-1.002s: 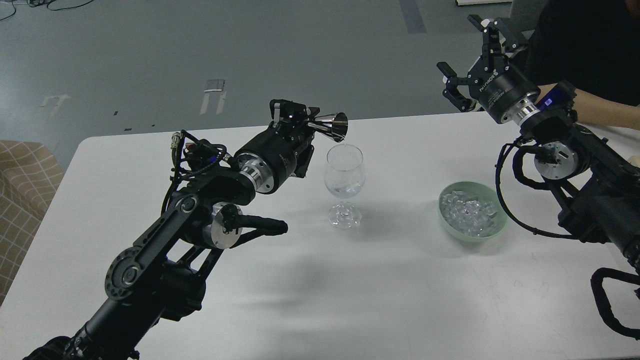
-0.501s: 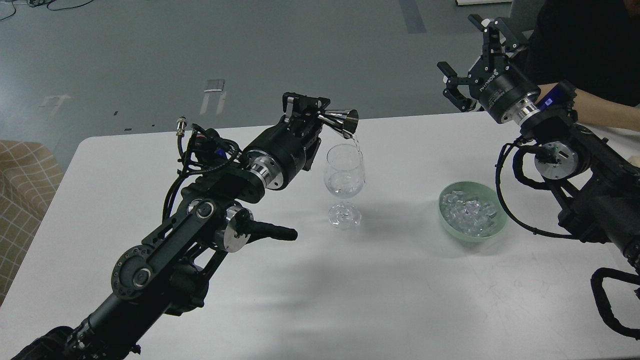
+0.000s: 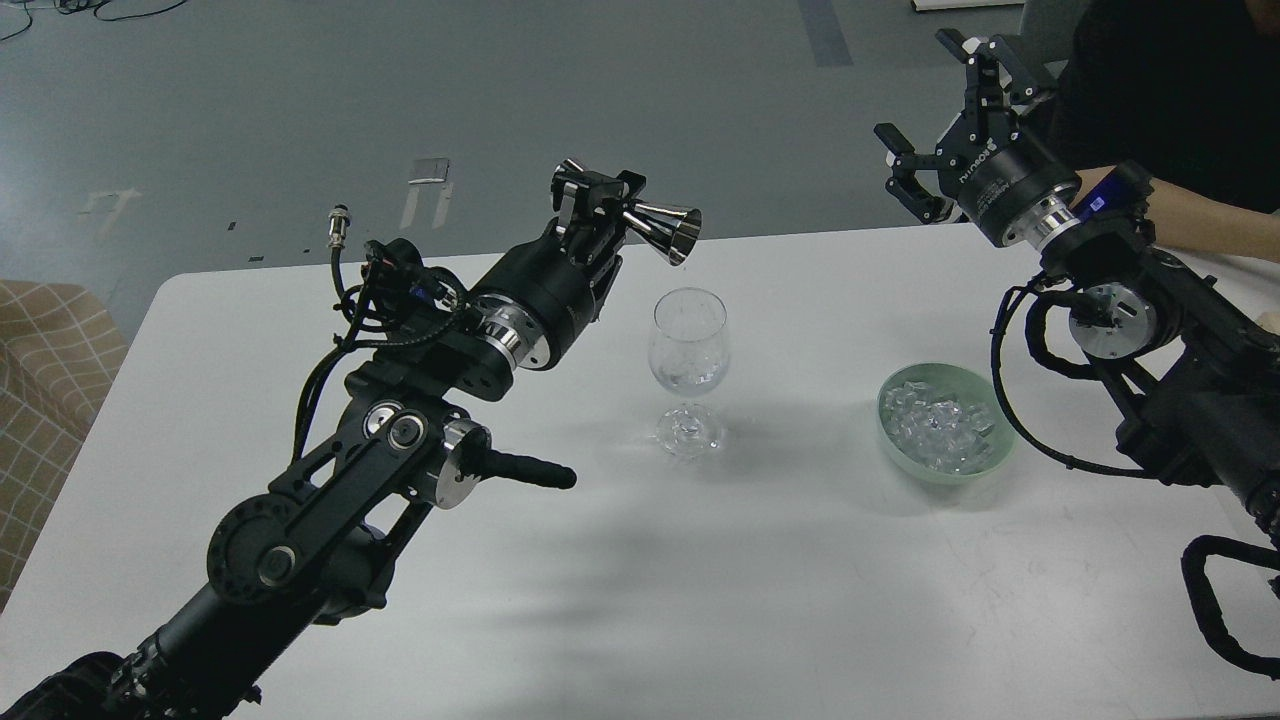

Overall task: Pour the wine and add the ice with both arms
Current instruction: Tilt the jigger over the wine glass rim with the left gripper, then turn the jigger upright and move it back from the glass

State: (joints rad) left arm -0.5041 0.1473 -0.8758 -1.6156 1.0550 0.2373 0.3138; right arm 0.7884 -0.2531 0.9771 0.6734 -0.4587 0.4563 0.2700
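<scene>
A clear wine glass (image 3: 688,368) stands upright on the white table (image 3: 780,580), with a little clear liquid in its bowl. My left gripper (image 3: 600,205) is shut on a shiny metal jigger (image 3: 662,226), held on its side above and left of the glass's rim, mouth pointing right. A pale green bowl (image 3: 945,424) holds a heap of small clear ice cubes (image 3: 938,425), to the right of the glass. My right gripper (image 3: 945,130) is open and empty, raised above the table's far right edge, well above and behind the bowl.
A person's forearm (image 3: 1210,225) rests on the table at the far right, behind my right arm. A checked brown seat (image 3: 40,400) stands off the table's left edge. Grey floor lies beyond the table's far edge.
My left gripper has lifted the jigger up, away from the glass's rim. The stream of liquid has stopped. The right arm has not moved.
</scene>
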